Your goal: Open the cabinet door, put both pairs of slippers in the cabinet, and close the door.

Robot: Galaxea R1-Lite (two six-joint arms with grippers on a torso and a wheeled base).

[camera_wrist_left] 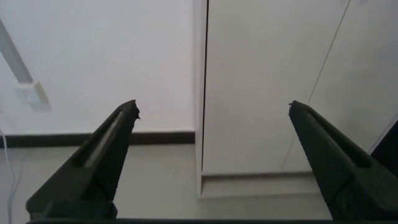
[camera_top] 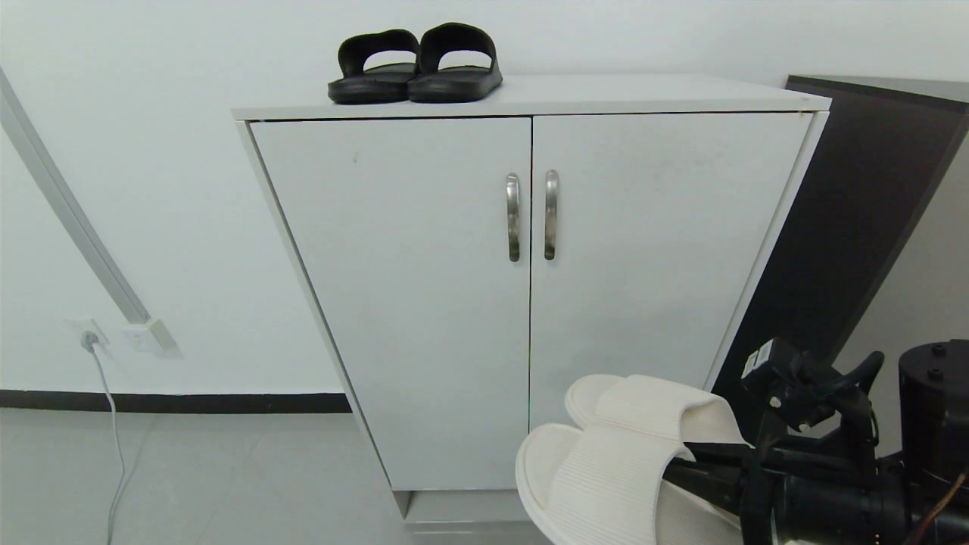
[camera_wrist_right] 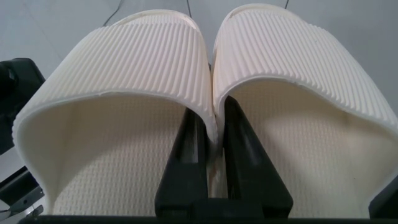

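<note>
The right claw (camera_wrist_right: 212,124) is clamped on the pair of white slippers (camera_wrist_right: 124,68). Its 2 fingers (camera_wrist_right: 185,165) sit 1 inside each strap and pinch the 2 touching inner strap walls between them. The right wrist view gives the ribbed straps and dimpled footbeds from behind.

In the head view the right claw (camera_top: 685,465) carries that pair (camera_top: 621,454) off the floor, toes toward the lower part of the right door (camera_top: 651,250). The gap to the door cannot be judged.

The left claw (camera_wrist_left: 212,107) gapes wide with nothing between its fingers, facing the cabinet's (camera_wrist_left: 261,93) left front edge and plinth.

The cabinet (camera_top: 643,92) is white, with 2 doors, both shut, the left door (camera_top: 394,288) meeting the right along a thin seam. 2 upright metal handles (camera_top: 513,217) (camera_top: 550,215) flank that seam, 1 on each door.

On the cabinet top, toward its left end and at the front edge, stands 1 pair of black slippers (camera_top: 415,64), the 2 side by side and touching.

A dark panel (camera_top: 855,227) stands close against the cabinet's right side. Floor (camera_top: 189,469) stretches to the left, where a cable (camera_top: 113,424) drops from a wall socket (camera_top: 89,337).
</note>
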